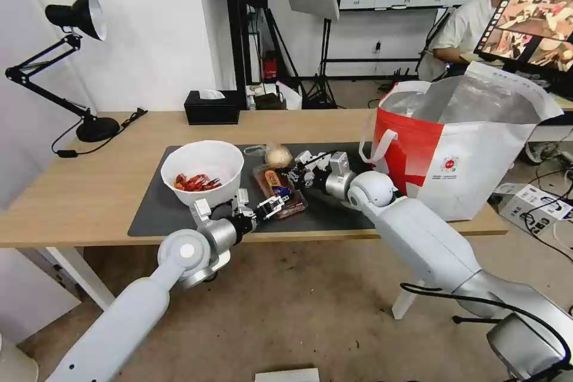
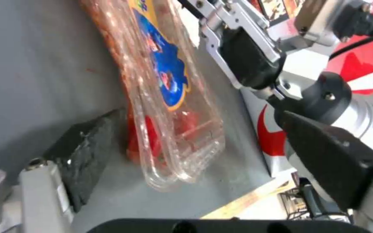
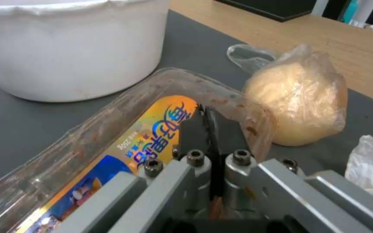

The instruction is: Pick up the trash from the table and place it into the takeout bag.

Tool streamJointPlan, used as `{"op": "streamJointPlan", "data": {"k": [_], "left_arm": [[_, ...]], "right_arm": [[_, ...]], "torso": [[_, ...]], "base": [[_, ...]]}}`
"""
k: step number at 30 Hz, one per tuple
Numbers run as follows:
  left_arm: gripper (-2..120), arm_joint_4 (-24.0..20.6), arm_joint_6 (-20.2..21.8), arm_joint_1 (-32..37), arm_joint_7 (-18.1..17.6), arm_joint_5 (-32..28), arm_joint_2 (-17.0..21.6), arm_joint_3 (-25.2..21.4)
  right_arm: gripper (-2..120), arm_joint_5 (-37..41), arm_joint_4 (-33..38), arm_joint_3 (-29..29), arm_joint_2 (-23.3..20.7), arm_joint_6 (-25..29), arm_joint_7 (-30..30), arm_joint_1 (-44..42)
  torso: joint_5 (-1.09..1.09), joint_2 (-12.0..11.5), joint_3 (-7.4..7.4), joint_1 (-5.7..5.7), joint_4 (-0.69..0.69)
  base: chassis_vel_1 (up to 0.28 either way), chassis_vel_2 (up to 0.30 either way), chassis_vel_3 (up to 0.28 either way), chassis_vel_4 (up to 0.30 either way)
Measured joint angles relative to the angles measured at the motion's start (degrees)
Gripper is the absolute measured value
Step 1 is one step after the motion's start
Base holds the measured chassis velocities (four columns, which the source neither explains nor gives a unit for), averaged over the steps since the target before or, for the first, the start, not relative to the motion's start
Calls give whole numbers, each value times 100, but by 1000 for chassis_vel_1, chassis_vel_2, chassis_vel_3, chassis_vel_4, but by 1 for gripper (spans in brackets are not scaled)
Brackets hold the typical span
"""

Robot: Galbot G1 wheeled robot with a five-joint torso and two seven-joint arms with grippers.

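A clear hinged tray (image 1: 282,192) with a blue and yellow label lies on the dark mat (image 1: 155,209) of the table (image 1: 77,191). My right gripper (image 1: 296,177) is at its far end, shut (image 3: 208,127) on the tray's rim (image 3: 109,142). My left gripper (image 1: 273,204) is open at the near end, with the tray (image 2: 169,97) between its pads (image 2: 83,152). The white bowl (image 1: 203,161) of red shells stands left of the tray. The bagged bun (image 3: 298,100) lies just behind it, beside a crumpled tissue (image 3: 372,161). The takeout bag (image 1: 471,155) stands open at the right.
A black tissue box (image 1: 212,107) sits at the table's back edge and a black desk lamp (image 1: 83,71) at its far left. The bag stands close behind my right wrist. Bare wood lies left of the mat.
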Motion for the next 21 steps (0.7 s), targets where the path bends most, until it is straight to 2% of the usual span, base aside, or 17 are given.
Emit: {"op": "streamJointPlan", "data": {"k": [2, 3, 5, 6, 8, 9, 12, 13, 15, 16, 21], "left_arm": [[85, 19, -20, -2, -18, 2, 2, 1], [85, 19, -20, -2, -18, 2, 2, 1], [75, 37, -37, -8, -46, 5, 0, 9], [75, 37, -37, -8, -46, 5, 0, 9], [63, 44, -53, -18, -78, 12, -7, 20], [63, 44, -53, -18, -78, 12, -7, 20], [48, 44, -78, -19, -102, 15, -13, 31], [48, 44, -78, -19, -102, 15, -13, 31], [36, 43, -97, -19, -105, 17, -11, 33], [36, 43, -97, -19, -105, 17, -11, 33], [18, 24, -117, 19, -104, 31, -10, 25]], "right_arm": [[0, 0, 0, -1, 0, 0, 1, -4], [0, 0, 0, -1, 0, 0, 1, -4], [0, 1, 0, -1, -2, 0, 1, -4], [0, 1, 0, -1, -2, 0, 1, -4], [0, 1, 4, 2, -11, 0, 2, -8], [0, 1, 4, 2, -11, 0, 2, -8], [0, 3, 23, 13, -20, 0, 4, -15], [0, 3, 23, 13, -20, 0, 4, -15], [0, 4, 38, 21, -21, 1, 6, -22], [0, 4, 38, 21, -21, 1, 6, -22], [0, 6, 63, 30, -26, 2, 8, -41]], "torso": [[0, 0, 0, 0, 0], [0, 0, 0, 0, 0], [0, 0, 0, 0, 0], [0, 0, 0, 0, 0], [0, 0, 0, 0, 0], [0, 0, 0, 0, 0], [0, 0, 0, 0, 0], [0, 0, 0, 0, 0], [0, 0, 0, 0, 0], [0, 0, 0, 0, 0], [0, 0, 0, 0, 0]], "base": [[0, 0, 0, 0], [0, 0, 0, 0], [0, 0, 0, 0], [0, 0, 0, 0], [0, 0, 0, 0], [0, 0, 0, 0], [0, 0, 0, 0], [0, 0, 0, 0], [0, 0, 0, 0], [0, 0, 0, 0], [0, 0, 0, 0]]}}
